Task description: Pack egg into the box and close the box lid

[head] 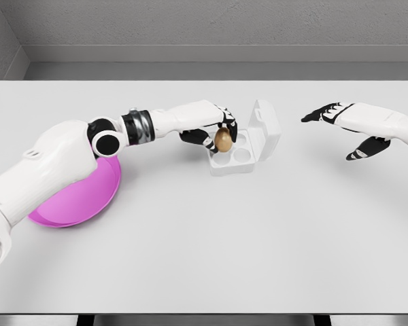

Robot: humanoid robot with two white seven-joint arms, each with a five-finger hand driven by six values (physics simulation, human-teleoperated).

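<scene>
A brown egg [223,140] is held in my left hand [217,130], whose black fingers curl around it. The egg hangs just over the back-left part of a small white egg box [248,161] with round hollows. The box lid [266,127] stands open, tilted up at the back right. My right hand [340,125] hovers to the right of the box, well apart from it, fingers spread and holding nothing.
A pink bowl [81,197] sits at the left, partly hidden under my left arm. Everything rests on a wide white table [211,244] with a grey wall behind.
</scene>
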